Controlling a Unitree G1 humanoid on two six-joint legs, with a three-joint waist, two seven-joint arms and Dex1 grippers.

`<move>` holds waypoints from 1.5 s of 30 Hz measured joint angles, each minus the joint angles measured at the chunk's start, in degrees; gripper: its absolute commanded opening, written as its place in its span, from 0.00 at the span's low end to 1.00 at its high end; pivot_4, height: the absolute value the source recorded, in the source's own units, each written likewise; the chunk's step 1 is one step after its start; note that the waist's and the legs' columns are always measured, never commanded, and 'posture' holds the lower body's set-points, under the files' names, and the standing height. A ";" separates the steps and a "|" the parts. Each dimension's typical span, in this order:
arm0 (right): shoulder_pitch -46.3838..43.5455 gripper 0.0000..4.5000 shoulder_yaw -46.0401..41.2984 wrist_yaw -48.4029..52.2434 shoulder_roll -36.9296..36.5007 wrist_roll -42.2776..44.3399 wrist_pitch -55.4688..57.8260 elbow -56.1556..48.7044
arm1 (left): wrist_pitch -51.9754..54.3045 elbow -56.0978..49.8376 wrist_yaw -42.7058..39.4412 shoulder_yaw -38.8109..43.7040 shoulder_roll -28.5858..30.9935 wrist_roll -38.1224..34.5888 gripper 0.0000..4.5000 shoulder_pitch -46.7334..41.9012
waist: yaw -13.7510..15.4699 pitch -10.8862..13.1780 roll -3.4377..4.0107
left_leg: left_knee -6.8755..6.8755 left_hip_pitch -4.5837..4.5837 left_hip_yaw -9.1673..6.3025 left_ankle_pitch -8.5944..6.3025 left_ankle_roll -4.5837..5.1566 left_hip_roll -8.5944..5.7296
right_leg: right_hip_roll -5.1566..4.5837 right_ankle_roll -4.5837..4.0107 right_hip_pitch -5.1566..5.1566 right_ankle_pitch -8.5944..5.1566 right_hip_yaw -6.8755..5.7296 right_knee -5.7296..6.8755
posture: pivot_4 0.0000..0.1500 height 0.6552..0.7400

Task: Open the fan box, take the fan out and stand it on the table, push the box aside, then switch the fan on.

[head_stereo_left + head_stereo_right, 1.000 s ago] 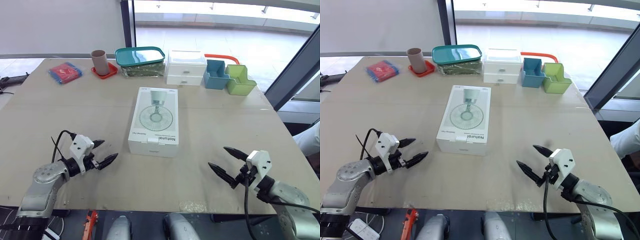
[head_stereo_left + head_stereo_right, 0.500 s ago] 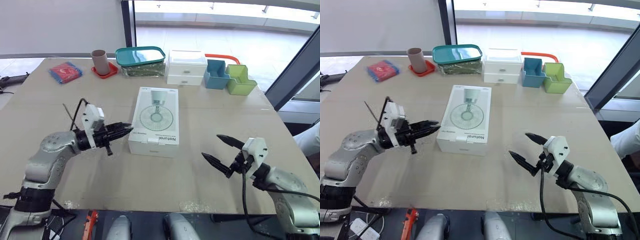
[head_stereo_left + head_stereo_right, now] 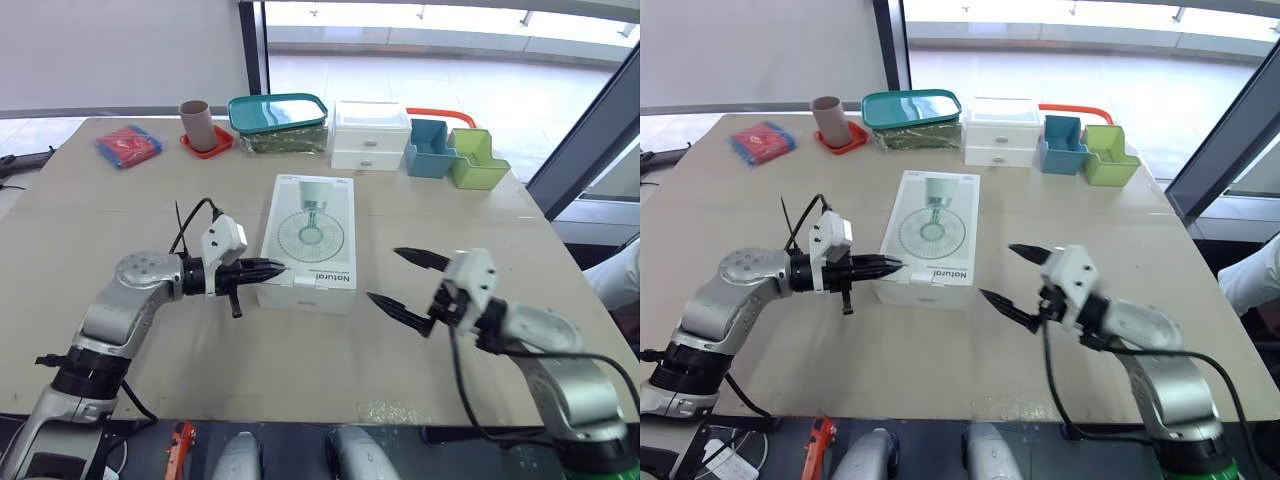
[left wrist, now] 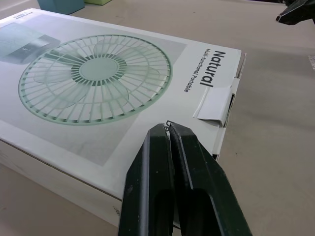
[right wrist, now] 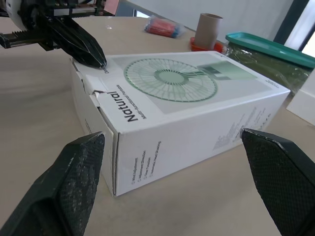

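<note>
Small print on fan box point(image 3: 309, 281): illegible. White cloth point(image 3: 618, 275), right edge: cut off. Black item point(image 3: 22, 160), left edge: cut off.

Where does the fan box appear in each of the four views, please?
Left eye view: box in the middle of the table, left gripper at its near corner.
Right eye view: the same place.
Left wrist view: its lid just beyond the shut left gripper.
Right wrist view: box framed by the open right gripper.
Shared landmark: the word Natural near the box's near end.
</note>
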 measured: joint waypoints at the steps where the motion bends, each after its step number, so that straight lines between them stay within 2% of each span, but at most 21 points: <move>1: -1.91 1.00 1.68 -0.61 0.02 -0.86 1.30 -0.05 | 0.07 0.32 -0.11 0.03 0.12 0.05 0.04 -0.15 | -0.23 0.00 0.00 | 0.01 0.04 0.04 0.00 0.00 0.02 | 0.01 -0.01 -0.01 0.02 0.04 0.01 | 1.00 1.00; 5: -14.81 1.00 13.86 -4.15 2.75 -7.72 8.48 -2.12 | 0.41 1.03 -0.61 -0.83 -0.38 1.00 0.04 -1.53 | -0.04 -0.01 0.02 | 0.04 -0.02 -0.03 0.03 0.04 0.01 | 0.02 0.01 -0.02 0.05 -0.03 0.01 | 1.00 1.00; 14: -20.94 1.00 22.38 -5.88 6.48 -14.29 10.73 0.88 | 0.44 1.21 -0.35 -1.00 -0.49 1.64 0.04 -1.84 | -0.01 -0.01 0.01 | 0.06 -0.05 -0.05 0.03 0.04 0.00 | 0.00 0.00 -0.02 0.05 -0.05 0.01 | 1.00 1.00; 38: -23.81 1.00 24.30 -6.31 7.08 -21.05 8.39 5.20 | -0.69 2.53 0.43 -1.29 -1.66 2.69 0.04 -2.40 | -0.02 -0.01 0.02 | 0.19 -0.05 -0.06 0.03 0.04 0.00 | 0.00 0.04 0.01 0.10 -0.06 0.01 | 1.00 1.00; 45: -25.92 1.00 20.18 -8.37 6.50 -23.01 5.79 6.39 | -1.38 3.00 0.19 -1.50 -2.13 2.84 0.04 -2.40 | -0.01 -0.01 0.02 | 0.25 -0.07 -0.06 0.03 0.05 0.00 | 0.00 0.07 0.03 0.12 -0.07 0.01 | 1.00 1.00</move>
